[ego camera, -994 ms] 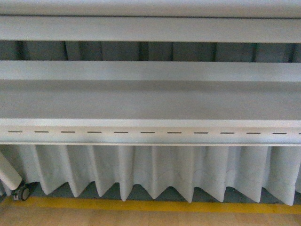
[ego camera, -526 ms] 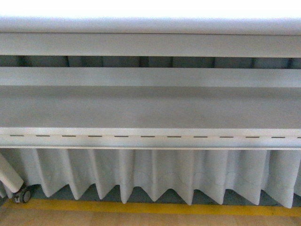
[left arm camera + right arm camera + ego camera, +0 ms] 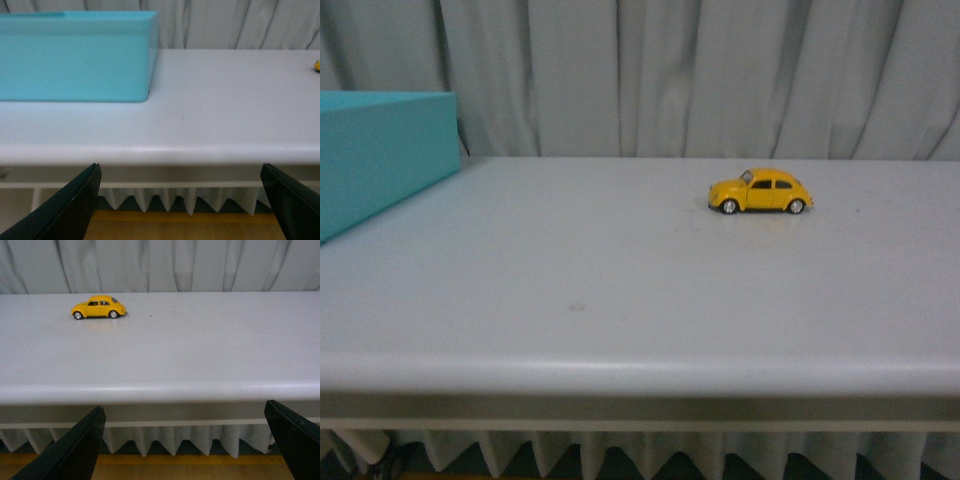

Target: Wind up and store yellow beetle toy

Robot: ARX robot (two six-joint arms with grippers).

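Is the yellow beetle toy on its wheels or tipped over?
Upright: the yellow beetle toy sits on its wheels on the white table, roof up, in both front and right wrist views.

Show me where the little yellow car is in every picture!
Front view: the yellow beetle toy stands right of the middle on the white table, back near the curtain.
Left wrist view: only a yellow sliver shows at the picture's edge, far from the teal box.
Right wrist view: whole and side-on, back near the curtain.
Shared landmark: the white table's rounded front edge shows in all three.
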